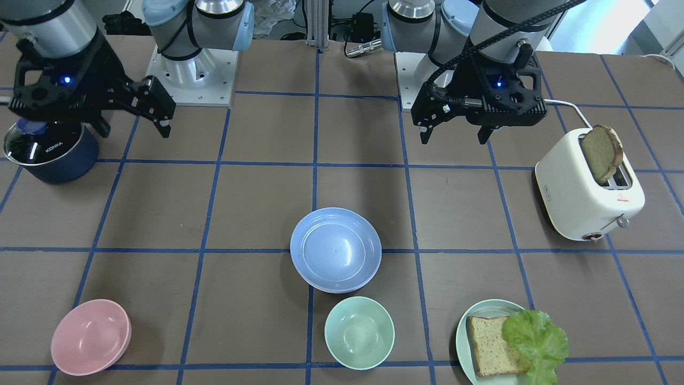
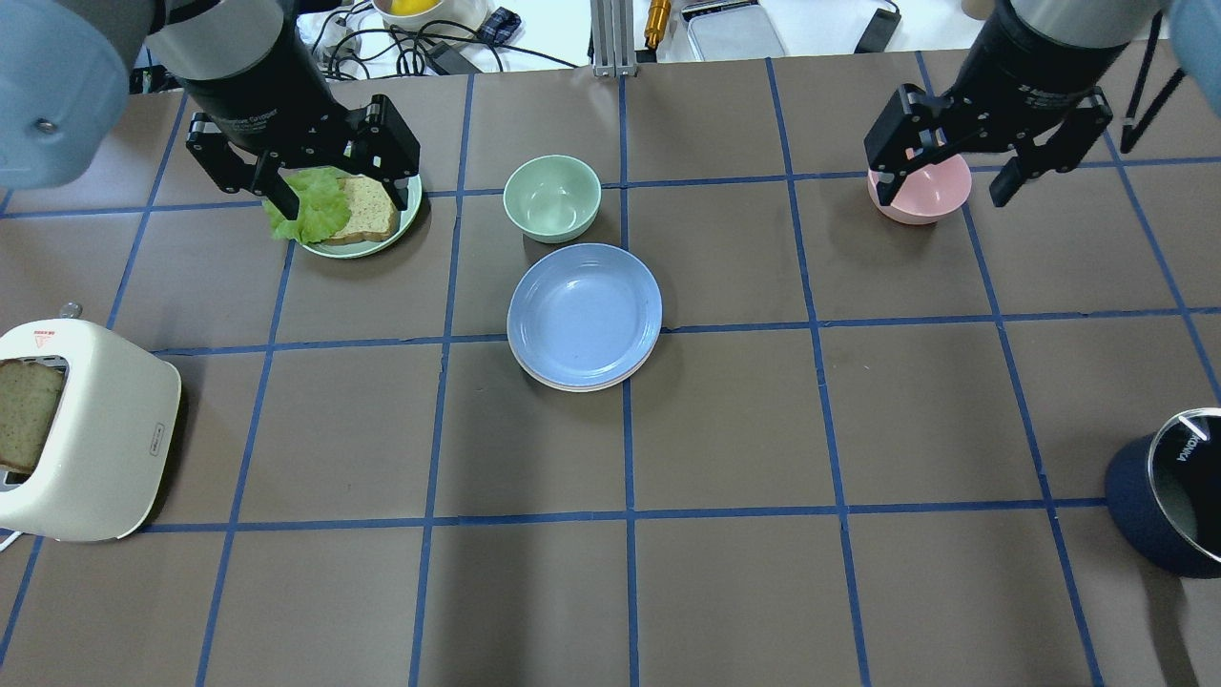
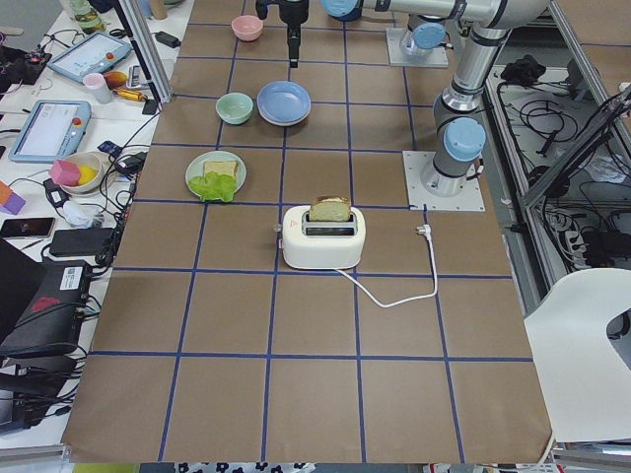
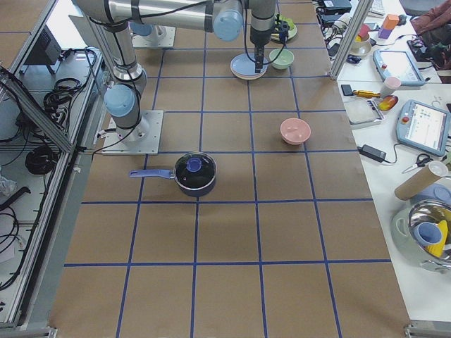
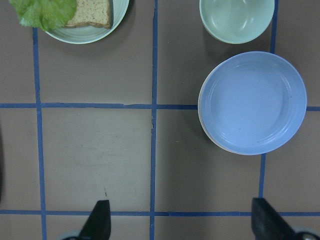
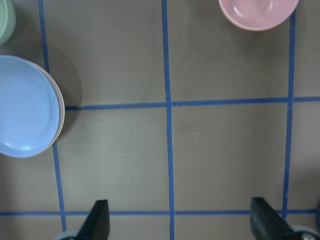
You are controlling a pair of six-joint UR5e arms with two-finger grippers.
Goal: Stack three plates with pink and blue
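Observation:
The light blue plate (image 1: 335,249) lies on top of a stack at the table's middle (image 2: 584,313), and also shows in the left wrist view (image 5: 252,102) and the right wrist view (image 6: 25,112). Under it only a thin pale rim (image 2: 572,385) shows; I cannot tell the pink and cream-white plates apart there. My left gripper (image 1: 454,136) is open and empty, raised above the table over the green plate's side (image 2: 334,186). My right gripper (image 1: 133,125) is open and empty, raised near the pink bowl (image 2: 944,186).
A mint bowl (image 2: 552,197) stands right beside the stack. A pink bowl (image 2: 919,191) stands on my right. A green plate (image 1: 464,321) holds bread and lettuce. A white toaster (image 2: 86,429) with bread stands at my left, a dark blue lidded pot (image 2: 1164,506) at my right.

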